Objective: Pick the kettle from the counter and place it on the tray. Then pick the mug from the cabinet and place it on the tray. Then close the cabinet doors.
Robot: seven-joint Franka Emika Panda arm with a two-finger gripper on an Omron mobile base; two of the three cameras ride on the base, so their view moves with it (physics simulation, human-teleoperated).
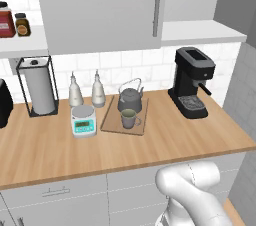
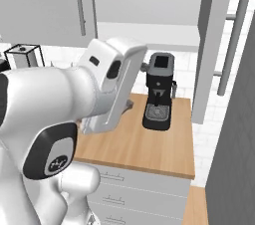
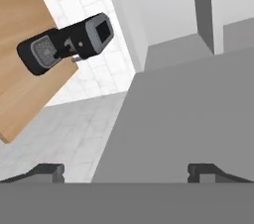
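From the left base view, both carrying steps look finished. The kettle (image 1: pixel 130 98) sits on the tray (image 1: pixel 111 119), toward its back, and the mug (image 1: pixel 129 118) stands on the same tray just in front of it. The tray rests on the bench (image 1: pixel 150 145) between a small kitchen scale (image 1: pixel 83 120) and an espresso machine (image 1: pixel 192 81). Overhead, the left cabinet door (image 1: pixel 100 7) lies flat across the cabinet front, its bar handle (image 1: pixel 157 5) upright, while the white shelf (image 1: pixel 200 31) to its right stands exposed. So the right side of the cabinet is judged open.

From the right base view, the arm's white bulk covers much of the bench. The espresso machine (image 2: pixel 158 92) stands near the bench's right end. Above and to its right, the right cabinet door (image 2: pixel 214 45) swings out edge-on toward the camera, so the closing step is judged unfinished.

From the hand view, the claw (image 3: pixel 126 171) stands wide open with nothing between its tips. It faces a broad grey panel (image 3: pixel 188 119), which I take for the open door or a cabinet wall; I cannot tell which. The espresso machine (image 3: pixel 64 43) shows rolled on the bench corner.
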